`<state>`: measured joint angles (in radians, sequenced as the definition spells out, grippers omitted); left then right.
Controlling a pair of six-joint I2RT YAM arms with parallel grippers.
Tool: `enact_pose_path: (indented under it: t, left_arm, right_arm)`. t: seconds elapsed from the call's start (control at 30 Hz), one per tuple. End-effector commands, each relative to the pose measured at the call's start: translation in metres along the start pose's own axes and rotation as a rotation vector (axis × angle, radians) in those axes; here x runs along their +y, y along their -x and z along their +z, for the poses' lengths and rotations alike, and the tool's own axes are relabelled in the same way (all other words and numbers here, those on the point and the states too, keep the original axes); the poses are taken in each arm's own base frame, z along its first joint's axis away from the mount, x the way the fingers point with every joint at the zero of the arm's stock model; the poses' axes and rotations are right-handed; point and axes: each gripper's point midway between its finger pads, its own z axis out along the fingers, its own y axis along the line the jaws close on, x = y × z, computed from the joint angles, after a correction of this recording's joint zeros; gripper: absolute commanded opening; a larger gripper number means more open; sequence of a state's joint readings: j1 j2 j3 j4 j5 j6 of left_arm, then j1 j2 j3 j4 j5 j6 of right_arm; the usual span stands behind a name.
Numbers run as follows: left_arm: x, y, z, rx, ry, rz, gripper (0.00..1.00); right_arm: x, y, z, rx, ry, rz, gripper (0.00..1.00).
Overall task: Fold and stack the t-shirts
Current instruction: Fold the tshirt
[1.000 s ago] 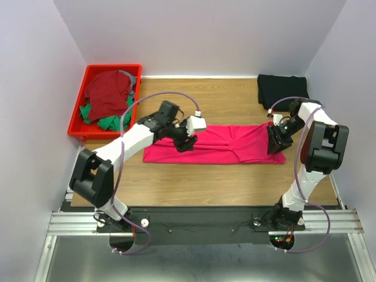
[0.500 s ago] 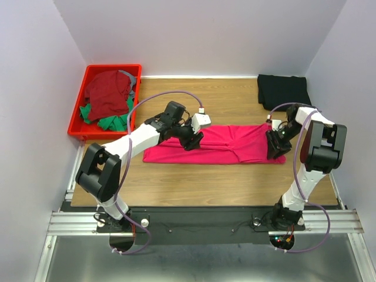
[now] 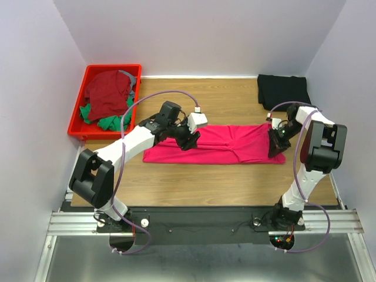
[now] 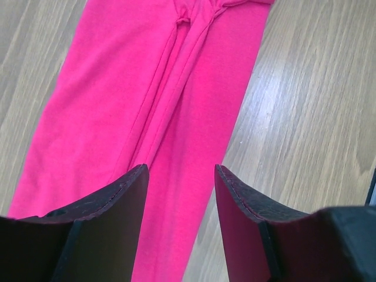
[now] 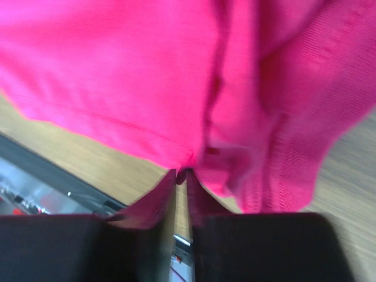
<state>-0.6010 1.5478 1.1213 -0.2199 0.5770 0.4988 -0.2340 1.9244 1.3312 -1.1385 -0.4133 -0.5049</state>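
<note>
We judge the bright pink-red cloth t-shirt [image 3: 223,144], a long strip across the wooden table [image 3: 235,176], limp and light, best taken by its end hems: the right gripper [image 5: 182,173] pinches one, nearly closed, while the left gripper [image 4: 179,170] hovers open, empty.

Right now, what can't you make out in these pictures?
Top view: fingertips of the right gripper, hidden by its own wrist.
Right wrist view: the pink shirt, blurred and cut off by the frame.
Top view: the green shirt in the red bin, mostly under the dark red shirt.
Top view: folds of the black shirt, too dark.
</note>
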Motion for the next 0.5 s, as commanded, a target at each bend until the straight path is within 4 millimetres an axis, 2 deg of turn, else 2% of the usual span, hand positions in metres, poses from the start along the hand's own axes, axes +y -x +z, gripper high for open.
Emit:
enact_pose_path:
  t: [0.0, 0.07, 0.13, 0.17, 0.2, 0.37, 0.4, 0.47]
  left_arm:
    - [0.011, 0.006, -0.024, -0.042, 0.034, -0.052, 0.59]
    - [0.025, 0.002, -0.035, -0.046, 0.062, -0.086, 0.59]
    - [0.039, -0.005, -0.045, -0.041, 0.094, -0.121, 0.58]
    - [0.039, -0.004, -0.046, -0.042, 0.091, -0.122, 0.58]
    - [0.049, -0.01, -0.053, -0.039, 0.116, -0.148, 0.58]
    - [0.076, -0.026, -0.07, -0.025, 0.173, -0.227, 0.57]
    - [0.08, -0.027, -0.072, -0.022, 0.182, -0.231, 0.57]
    - [0.089, -0.035, -0.077, -0.01, 0.209, -0.253, 0.57]
  right_arm:
    - [0.029, 0.018, -0.019, -0.075, 0.122, -0.051, 0.07]
    - [0.037, 0.023, -0.027, -0.092, 0.149, -0.055, 0.01]
    - [0.046, 0.041, -0.04, -0.144, 0.188, -0.07, 0.01]
    - [0.048, 0.042, -0.039, -0.145, 0.213, -0.057, 0.01]
    - [0.054, 0.055, -0.048, -0.19, 0.237, -0.07, 0.01]
    - [0.059, 0.092, -0.056, -0.256, 0.313, -0.028, 0.01]
    - [0.055, 0.096, -0.048, -0.242, 0.336, -0.007, 0.0]
    - [0.055, 0.113, -0.05, -0.273, 0.372, 0.012, 0.0]
